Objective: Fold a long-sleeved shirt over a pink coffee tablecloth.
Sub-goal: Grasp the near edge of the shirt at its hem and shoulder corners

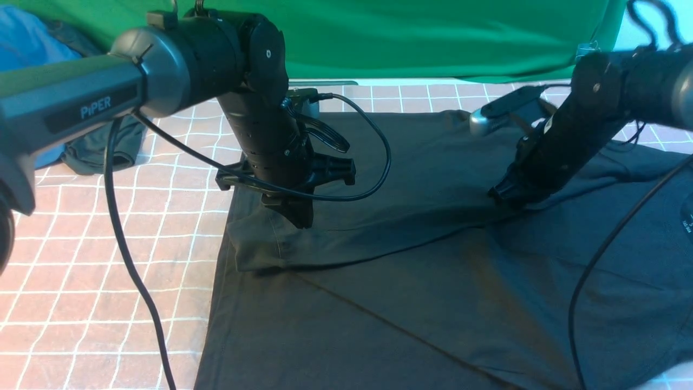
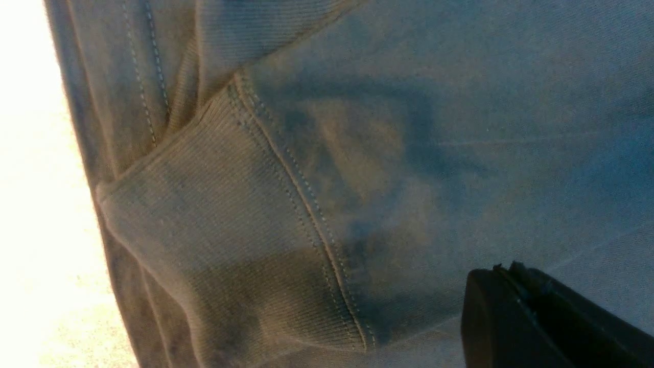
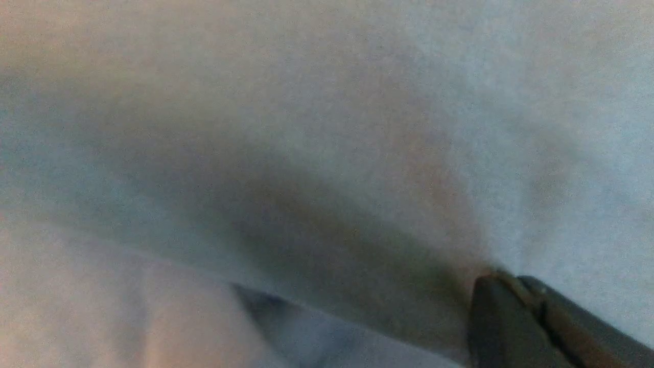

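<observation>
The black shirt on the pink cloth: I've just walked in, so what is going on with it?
Two robot arms are folding the long-sleeved shirt on the pink coffee tablecloth. One sleeve lies across the body, cuff near the shirt's left edge. The left fingers are shut, tips down beside that cuff. The right fingers are shut further along the sleeve, apparently pinching fabric.

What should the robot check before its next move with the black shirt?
1. The left pincer is shut: ok.
2. The right pincer is shut: ok.
3. Either pincer is really pinching the long-sleeved shirt: cannot tell.
4. The sleeve lies folded across the shirt's body: ok.
5. The whole shirt lies on the pink tablecloth: cannot tell, it runs out of view.
</observation>
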Action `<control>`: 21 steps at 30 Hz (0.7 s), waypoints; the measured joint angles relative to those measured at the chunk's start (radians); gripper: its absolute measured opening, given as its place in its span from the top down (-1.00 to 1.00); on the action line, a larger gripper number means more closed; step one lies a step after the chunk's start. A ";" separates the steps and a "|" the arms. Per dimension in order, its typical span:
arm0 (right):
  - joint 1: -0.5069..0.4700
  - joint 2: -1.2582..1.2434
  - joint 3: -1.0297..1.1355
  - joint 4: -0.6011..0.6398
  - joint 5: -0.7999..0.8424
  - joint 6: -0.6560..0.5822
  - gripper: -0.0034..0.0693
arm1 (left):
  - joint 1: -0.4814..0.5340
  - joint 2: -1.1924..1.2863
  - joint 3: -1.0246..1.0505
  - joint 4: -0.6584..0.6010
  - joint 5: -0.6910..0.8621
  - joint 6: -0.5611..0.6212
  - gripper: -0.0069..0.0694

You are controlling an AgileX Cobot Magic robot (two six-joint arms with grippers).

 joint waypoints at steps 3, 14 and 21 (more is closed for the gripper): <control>0.000 -0.016 0.000 0.000 0.035 0.017 0.80 | 0.000 0.000 0.000 0.000 0.000 0.000 0.78; 0.000 0.008 0.000 -0.006 0.066 0.060 -0.06 | 0.002 -0.001 0.000 0.010 0.012 0.001 0.78; -0.010 -0.126 0.022 -0.020 0.158 0.060 0.50 | 0.010 -0.091 0.005 0.100 0.108 -0.045 0.78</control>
